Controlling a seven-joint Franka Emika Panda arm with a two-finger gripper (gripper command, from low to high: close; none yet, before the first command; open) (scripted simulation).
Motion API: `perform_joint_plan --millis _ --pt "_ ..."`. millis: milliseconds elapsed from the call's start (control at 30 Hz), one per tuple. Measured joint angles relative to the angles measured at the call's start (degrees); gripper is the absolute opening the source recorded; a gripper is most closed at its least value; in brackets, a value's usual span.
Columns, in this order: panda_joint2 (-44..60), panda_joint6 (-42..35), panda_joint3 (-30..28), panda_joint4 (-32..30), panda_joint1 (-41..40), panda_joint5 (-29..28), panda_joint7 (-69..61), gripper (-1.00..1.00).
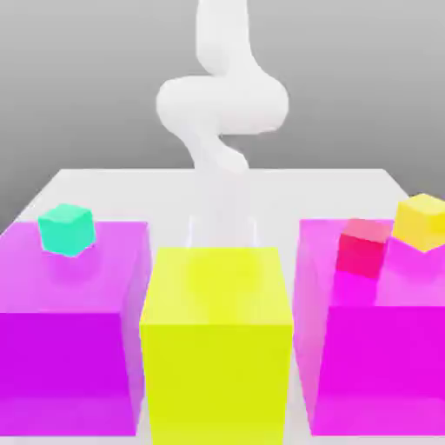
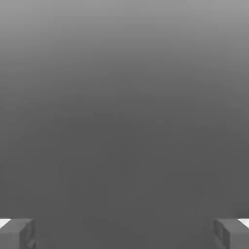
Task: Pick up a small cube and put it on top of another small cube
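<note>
Surface [image 1: 87, 187]: pale, flat, seen in the exterior view under a grey backdrop.

Big blocks, three in a row across the front:
- magenta block [image 1: 69, 330] on the exterior view's left
- yellow block [image 1: 217, 348] in the middle, between the other two, with narrow gaps on both sides
- second magenta block [image 1: 382, 348] on the exterior view's right

Small cubes counted, three, all sitting on top of the magenta blocks:
- teal cube [image 1: 66, 229], alone on the left magenta block, toward its back edge, turned a little off square
- red cube [image 1: 363, 246] on the right magenta block, near its inner side
- small yellow cube [image 1: 421, 222] on the same block, just beside the red one, toward the exterior view's right and further back; whether the two touch I cannot tell

Nothing sits on the big yellow block's top.

Blue cube: where it lies I cannot tell.

Arm [image 1: 222, 100]: one, white, rising behind the big yellow block at the middle of the scene, well apart from all three small cubes.

Hand [image 2: 124, 233]: open and empty. In the hand view its two grey fingertips [image 2: 17, 233] stand far apart, with plain grey between them.
</note>
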Motion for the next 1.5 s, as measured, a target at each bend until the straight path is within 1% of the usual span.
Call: perform_joint_plan --millis 467,967,1233,1367,1433,1500 --pt "11.2 4.0 17.5 -1.9 7.3 -3.0 1.6 0.0" --pt "28.4 9.5 32.5 -4.7 14.3 -5.8 3.5 0.0" --pt "38.4 12.8 38.7 -6.4 18.6 -7.6 4.6 0.0" --pt "43.3 14.6 41.0 -7.2 22.1 -8.3 5.1 0.0" --pt "45.4 16.4 40.8 -9.7 24.4 -7.2 8.2 0.0" --pt "47.0 18.8 39.5 -13.7 23.2 -5.0 13.4 0.0"
